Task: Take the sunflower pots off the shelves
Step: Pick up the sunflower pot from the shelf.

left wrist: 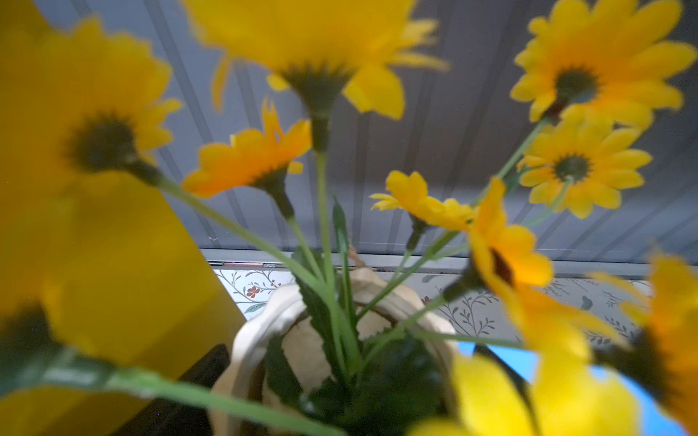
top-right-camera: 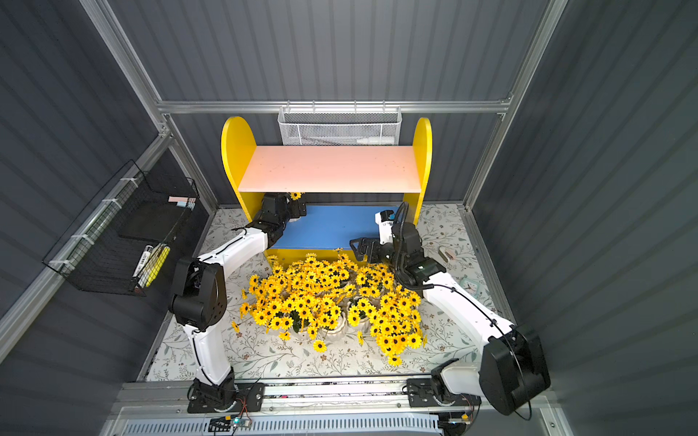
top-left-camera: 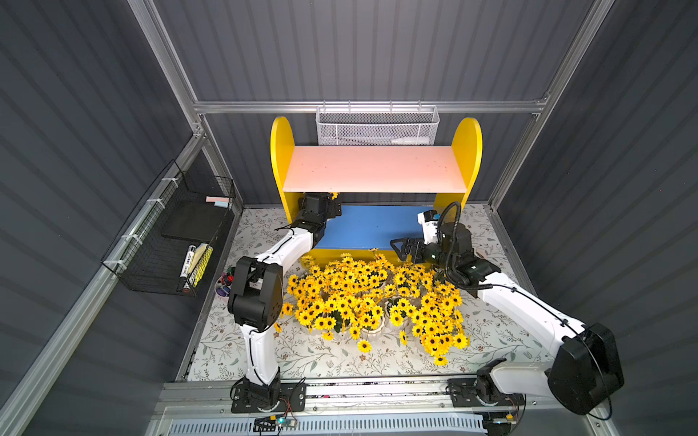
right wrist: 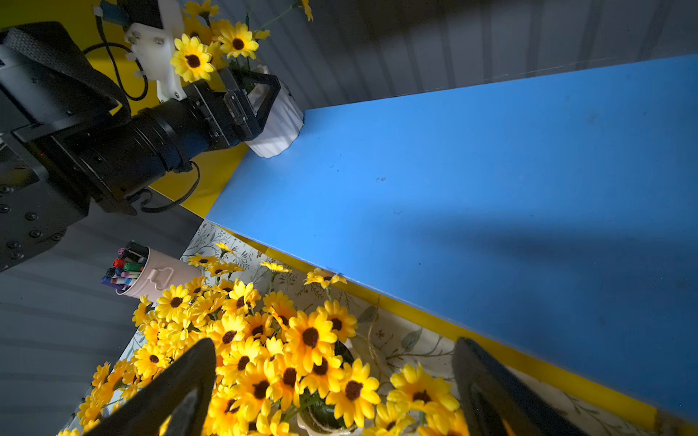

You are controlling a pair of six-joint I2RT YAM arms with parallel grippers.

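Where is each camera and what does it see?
Both top views: high at the front, looking down on the shelves, the pots on the table, the left arm, the right arm.
Left wrist: on the left arm, near the last pot on the blue board; hardly any robot shows.
Right wrist: on the right arm, facing the left gripper round that pot; the open right gripper shows.
Both wrist views share that pot.
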